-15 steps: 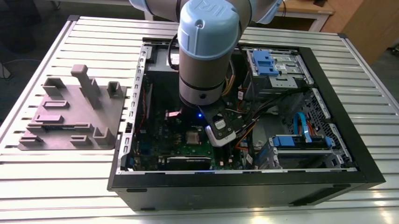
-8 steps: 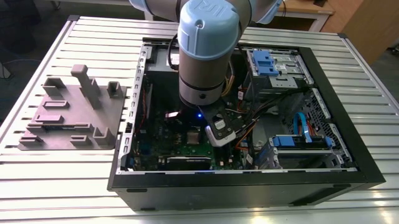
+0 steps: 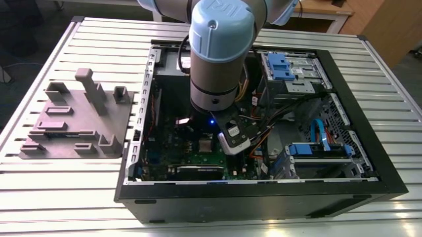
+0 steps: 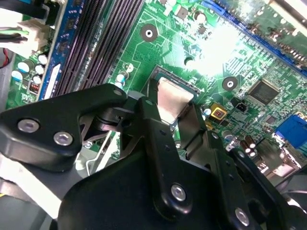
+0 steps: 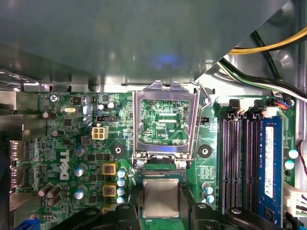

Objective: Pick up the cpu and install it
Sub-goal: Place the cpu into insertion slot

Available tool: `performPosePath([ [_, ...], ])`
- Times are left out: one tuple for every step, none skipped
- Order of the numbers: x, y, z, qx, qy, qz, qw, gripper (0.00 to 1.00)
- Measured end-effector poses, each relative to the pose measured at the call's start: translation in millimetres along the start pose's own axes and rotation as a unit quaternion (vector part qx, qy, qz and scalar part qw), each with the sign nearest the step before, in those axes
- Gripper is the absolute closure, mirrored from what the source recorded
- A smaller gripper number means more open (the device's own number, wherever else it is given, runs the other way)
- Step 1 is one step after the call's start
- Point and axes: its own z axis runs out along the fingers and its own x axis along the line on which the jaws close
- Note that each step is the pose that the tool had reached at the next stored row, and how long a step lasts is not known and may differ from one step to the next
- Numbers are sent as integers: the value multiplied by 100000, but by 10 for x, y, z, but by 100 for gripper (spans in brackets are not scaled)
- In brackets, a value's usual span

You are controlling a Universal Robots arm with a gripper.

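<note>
The cpu (image 5: 160, 199) is a small silver square lying flat in its socket on the green motherboard, just below the raised silver socket frame (image 5: 139, 124). My gripper (image 5: 163, 214) hangs right over it, one black finger (image 5: 125, 212) on each side pressed against the chip's edges, so it is closed on the chip. In the second wrist view the cpu (image 4: 172, 98) shows between the same fingers (image 4: 151, 108). In the exterior view the cpu (image 3: 206, 144) sits inside the open computer case, under the arm's wrist.
A grey moulded tray (image 3: 72, 123) with upright posts lies on the slatted table at the exterior view's left. The black case wall (image 3: 264, 197) rings the motherboard. Memory slots (image 5: 240, 163), a blue memory stick (image 5: 269, 163), cables (image 5: 268, 48) and blue drive bays (image 3: 290, 66) crowd around.
</note>
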Motion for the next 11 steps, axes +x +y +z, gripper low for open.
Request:
performPosePath([
  [0, 0, -2, -3, 8, 0, 100000, 57],
  [1, -1, -4, -4, 10, 2, 100000, 57],
  [1, -1, -5, 0, 12, 5, 100000, 57],
  [1, 0, -5, 4, 14, 12, 100000, 57],
  [2, -1, -5, 10, 18, 13, 100000, 57],
  [2, -1, -3, 13, 18, 11, 100000, 57],
  [2, 0, 4, 9, 18, 14, 100000, 57],
  [2, -1, 10, 32, 32, 12, 100000, 57],
  [3, -2, 15, 50, 40, 11, 100000, 57],
  [3, -3, 20, 54, 43, 13, 100000, 57],
  [3, -3, 23, 47, 38, 15, 100000, 57],
])
